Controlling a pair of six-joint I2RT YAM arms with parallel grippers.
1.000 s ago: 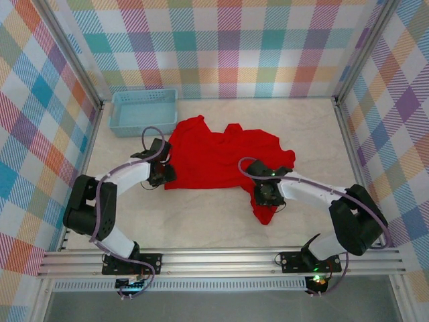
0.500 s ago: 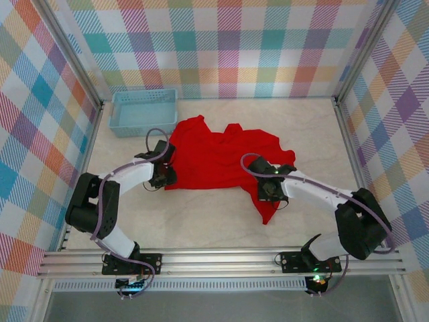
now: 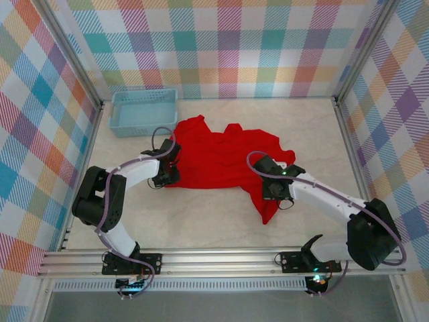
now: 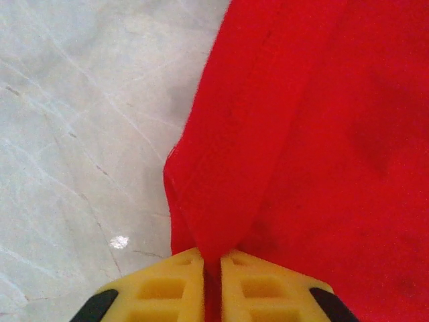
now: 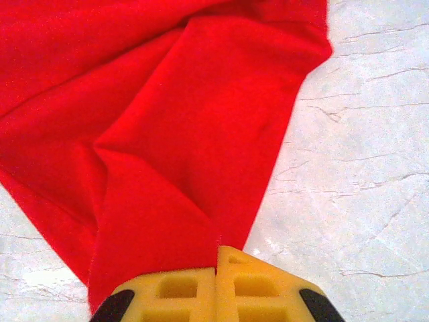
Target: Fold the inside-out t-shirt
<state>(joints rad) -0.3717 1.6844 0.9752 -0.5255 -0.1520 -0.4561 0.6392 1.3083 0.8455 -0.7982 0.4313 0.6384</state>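
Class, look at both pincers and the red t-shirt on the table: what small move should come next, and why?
Probably raise both slightly and draw them apart: the left pincer and right pincer are each shut on the t-shirt, which lies crumpled, bunched near the right one.

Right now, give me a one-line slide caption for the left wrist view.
Left gripper shut on a fold along the red t-shirt edge, with pale marbled table to the left.

no legible text, labels, or numbers anywhere
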